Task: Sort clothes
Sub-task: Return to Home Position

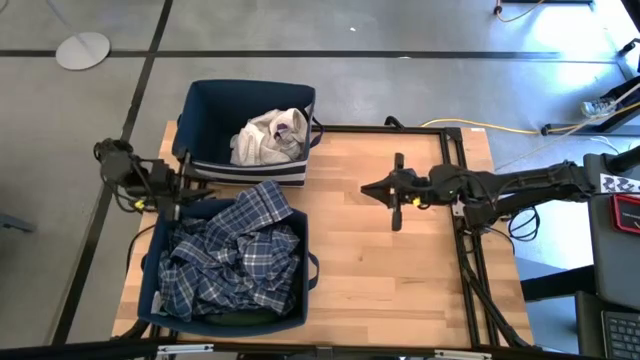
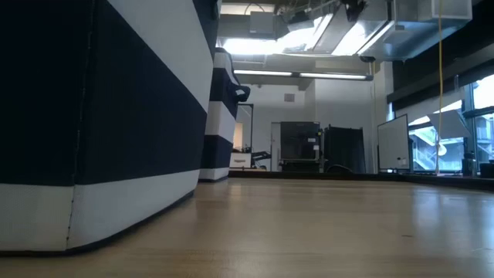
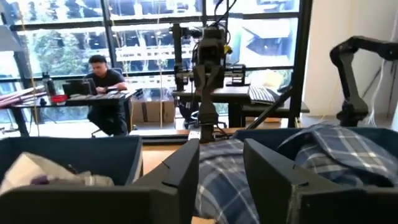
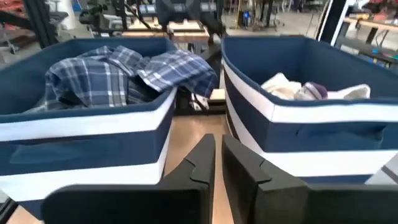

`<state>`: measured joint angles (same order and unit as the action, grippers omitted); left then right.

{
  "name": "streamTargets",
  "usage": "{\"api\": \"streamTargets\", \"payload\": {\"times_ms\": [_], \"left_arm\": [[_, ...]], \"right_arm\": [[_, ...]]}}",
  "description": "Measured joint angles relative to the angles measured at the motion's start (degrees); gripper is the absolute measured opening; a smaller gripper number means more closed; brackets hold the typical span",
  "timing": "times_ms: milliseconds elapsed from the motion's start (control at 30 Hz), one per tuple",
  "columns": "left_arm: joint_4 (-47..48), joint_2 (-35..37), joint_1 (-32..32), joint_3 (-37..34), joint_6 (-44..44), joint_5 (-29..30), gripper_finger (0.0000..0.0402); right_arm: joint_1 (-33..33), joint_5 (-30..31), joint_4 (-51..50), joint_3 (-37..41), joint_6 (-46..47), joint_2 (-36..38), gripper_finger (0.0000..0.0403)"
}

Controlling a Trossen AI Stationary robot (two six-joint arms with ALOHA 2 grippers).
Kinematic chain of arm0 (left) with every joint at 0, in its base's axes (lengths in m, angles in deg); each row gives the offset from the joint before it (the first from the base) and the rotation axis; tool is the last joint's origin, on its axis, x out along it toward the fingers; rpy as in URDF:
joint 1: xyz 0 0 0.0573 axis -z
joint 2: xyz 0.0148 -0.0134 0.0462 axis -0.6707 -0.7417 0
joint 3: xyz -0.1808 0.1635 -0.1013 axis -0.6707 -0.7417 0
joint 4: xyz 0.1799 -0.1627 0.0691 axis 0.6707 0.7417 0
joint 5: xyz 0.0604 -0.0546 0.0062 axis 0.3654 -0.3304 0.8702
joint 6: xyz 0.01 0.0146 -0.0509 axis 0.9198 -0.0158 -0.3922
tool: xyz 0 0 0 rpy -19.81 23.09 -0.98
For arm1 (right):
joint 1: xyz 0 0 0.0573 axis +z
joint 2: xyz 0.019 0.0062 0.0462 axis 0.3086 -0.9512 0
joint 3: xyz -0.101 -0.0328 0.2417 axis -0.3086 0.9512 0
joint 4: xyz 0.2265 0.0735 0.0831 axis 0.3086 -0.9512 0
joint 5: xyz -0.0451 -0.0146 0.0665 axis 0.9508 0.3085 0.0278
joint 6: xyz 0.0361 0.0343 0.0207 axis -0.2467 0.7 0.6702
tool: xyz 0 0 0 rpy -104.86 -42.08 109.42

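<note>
While clothes [image 1: 235, 255] lie binned, right gripper [image 1: 368, 190] well apart — left gripper [image 1: 181, 193] beside.

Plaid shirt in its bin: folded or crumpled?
Crumpled, not folded. The blue plaid shirt lies bunched in loose creases in the bin, with one part draped over the rim toward the other bin.

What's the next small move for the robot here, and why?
Probably retract the right hand from mid-table toward its base. The plaid shirt fills the front bin, the white garments and sock lie in the back bin, no clothing shows on the table, and neither hand holds anything. The left hand waits by the bins.
</note>
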<state>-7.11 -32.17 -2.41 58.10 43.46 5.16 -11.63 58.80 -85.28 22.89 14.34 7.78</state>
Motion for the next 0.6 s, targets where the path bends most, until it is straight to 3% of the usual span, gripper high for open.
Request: {"api": "streamTargets", "payload": {"times_ms": [267, 400, 600], "left_arm": [[-14.60, 1.74, -4.37, -8.40, 7.61, 1.05, 0.0076], [-14.90, 1.76, -9.56, -8.92, 8.60, 4.12, 0.0056], [-14.80, 1.76, -17.21, -8.96, 8.58, 2.76, 0.0022]], "right_arm": [[0.00, -0.03, 2.68, 1.01, -2.05, 1.04, 0.0028], [0.00, -0.80, 2.52, 1.01, -2.30, 1.04, 0.0028], [0.00, -3.08, 2.35, 1.01, -3.43, 1.04, 0.0028]]}}
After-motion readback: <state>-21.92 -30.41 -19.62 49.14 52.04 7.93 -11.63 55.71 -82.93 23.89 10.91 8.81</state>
